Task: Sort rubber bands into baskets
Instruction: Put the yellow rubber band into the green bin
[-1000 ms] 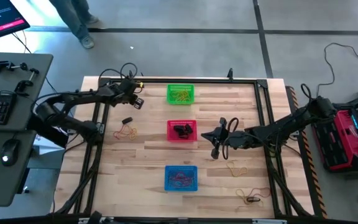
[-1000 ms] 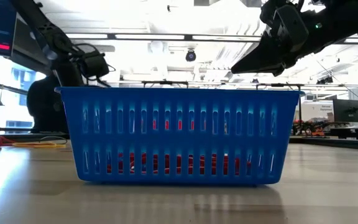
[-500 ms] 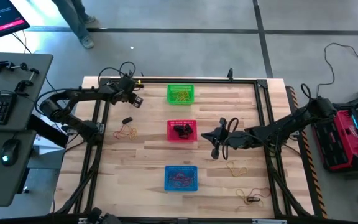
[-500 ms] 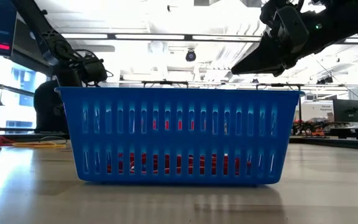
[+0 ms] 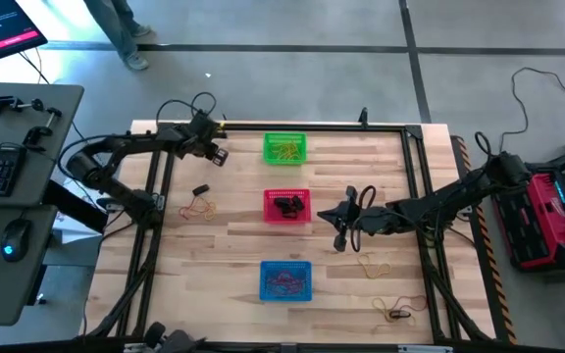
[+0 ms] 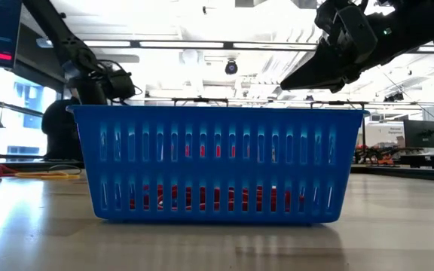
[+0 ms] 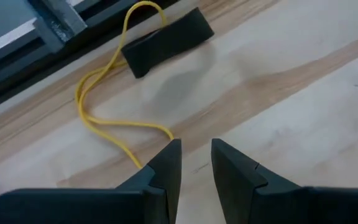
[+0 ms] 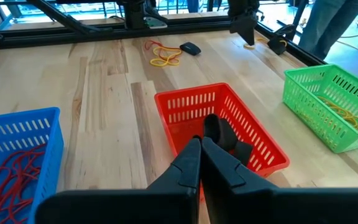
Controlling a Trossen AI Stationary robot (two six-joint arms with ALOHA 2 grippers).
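Because the colours are kept apart, yellow bands (image 5: 284, 150) fill the green basket (image 5: 284, 138), black ones the red basket (image 5: 286, 195), red ones the blue basket (image 5: 285, 268). My left gripper (image 7: 195, 163), narrowly open and empty, hangs by a yellow band (image 7: 104, 118) near the desk's (image 5: 233, 255) far left corner; the right gripper (image 8: 201, 163), shut and empty, waits beside the red basket. Strays lie on bare wood; a person stands beyond.
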